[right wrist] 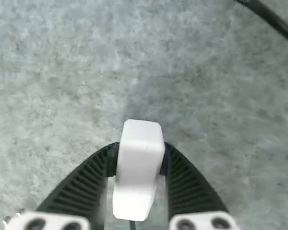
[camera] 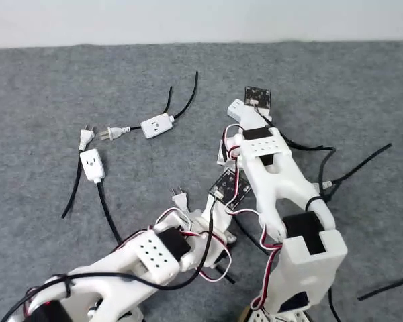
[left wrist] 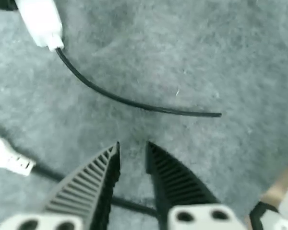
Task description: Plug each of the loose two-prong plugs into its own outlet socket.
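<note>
My right gripper (right wrist: 139, 146) is shut on a white outlet block (right wrist: 138, 167), held just above the grey carpet. From above, that block (camera: 236, 107) sits at the tip of the far-reaching arm. My left gripper (left wrist: 133, 143) hovers low over the carpet, its fingers a narrow gap apart with nothing between them. A black cord (left wrist: 129, 206) runs under those fingers to a white two-prong plug (left wrist: 7, 158) beside them. The same plug (camera: 180, 198) lies near the middle of the carpet. Further ahead is another white piece (left wrist: 41, 21) with a black cable (left wrist: 134, 103).
At the left, one outlet (camera: 156, 125) has a plug (camera: 109, 134) lying beside it. Another outlet (camera: 92, 165) lies below a second plug (camera: 86, 138). Black cords trail around both arms and off to the right (camera: 363, 164). A pale wall edges the carpet's far side.
</note>
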You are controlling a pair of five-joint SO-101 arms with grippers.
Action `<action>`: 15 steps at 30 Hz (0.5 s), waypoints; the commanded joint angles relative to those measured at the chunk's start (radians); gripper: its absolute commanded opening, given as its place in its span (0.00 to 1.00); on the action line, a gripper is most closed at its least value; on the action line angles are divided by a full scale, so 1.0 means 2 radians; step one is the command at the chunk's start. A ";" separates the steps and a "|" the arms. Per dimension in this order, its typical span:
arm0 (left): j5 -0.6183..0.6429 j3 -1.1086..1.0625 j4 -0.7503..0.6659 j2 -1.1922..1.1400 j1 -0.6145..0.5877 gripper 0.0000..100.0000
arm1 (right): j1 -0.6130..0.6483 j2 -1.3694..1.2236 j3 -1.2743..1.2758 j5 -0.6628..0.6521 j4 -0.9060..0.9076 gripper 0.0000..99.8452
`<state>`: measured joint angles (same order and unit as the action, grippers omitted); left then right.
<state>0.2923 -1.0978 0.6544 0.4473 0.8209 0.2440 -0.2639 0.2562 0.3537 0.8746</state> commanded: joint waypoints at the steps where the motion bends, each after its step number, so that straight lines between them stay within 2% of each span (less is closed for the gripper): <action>1: 0.044 0.033 -0.019 -0.030 0.005 0.23 | -0.029 0.038 -0.021 -0.015 -0.002 0.01; 3: 0.055 0.052 -0.019 -0.053 0.004 0.27 | -0.036 0.046 -0.015 -0.015 -0.003 0.01; 12: 0.055 0.116 -0.022 -0.123 0.004 0.27 | -0.048 0.048 -0.018 -0.051 -0.005 0.01; 15: 0.056 0.127 -0.031 -0.141 0.004 0.27 | -0.039 0.048 -0.018 -0.107 -0.011 0.01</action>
<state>0.3890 -0.9030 0.6314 0.1818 0.8255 0.1642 -0.2332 0.2562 0.2386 0.8715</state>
